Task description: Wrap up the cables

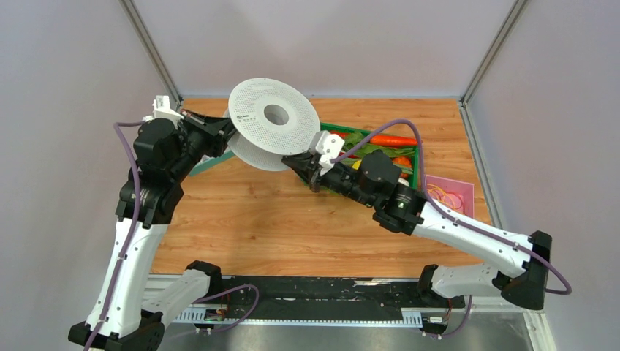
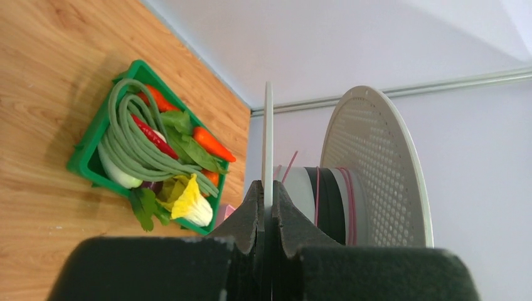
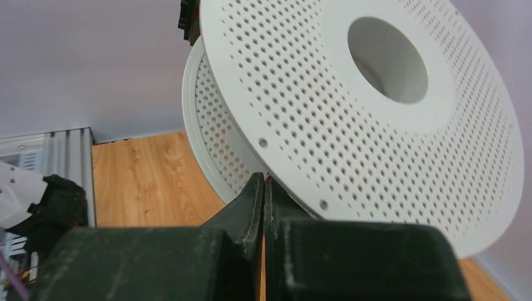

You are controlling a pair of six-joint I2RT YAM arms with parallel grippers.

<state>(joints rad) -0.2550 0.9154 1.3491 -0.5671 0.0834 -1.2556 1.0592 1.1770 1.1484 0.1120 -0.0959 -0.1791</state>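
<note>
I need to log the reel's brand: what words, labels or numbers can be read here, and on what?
Small dark print on the top face of the perforated light-grey round plastic spool: too small and blurred to read.
No other text shows in any view.

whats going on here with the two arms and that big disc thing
The left gripper holds a big perforated spool up off the table, clamped on one flange's rim. The right gripper is shut at the gap between the flanges. It seems to be pinching the thin pinkish cable wound on the hub, though that is too fine to be sure.
</note>
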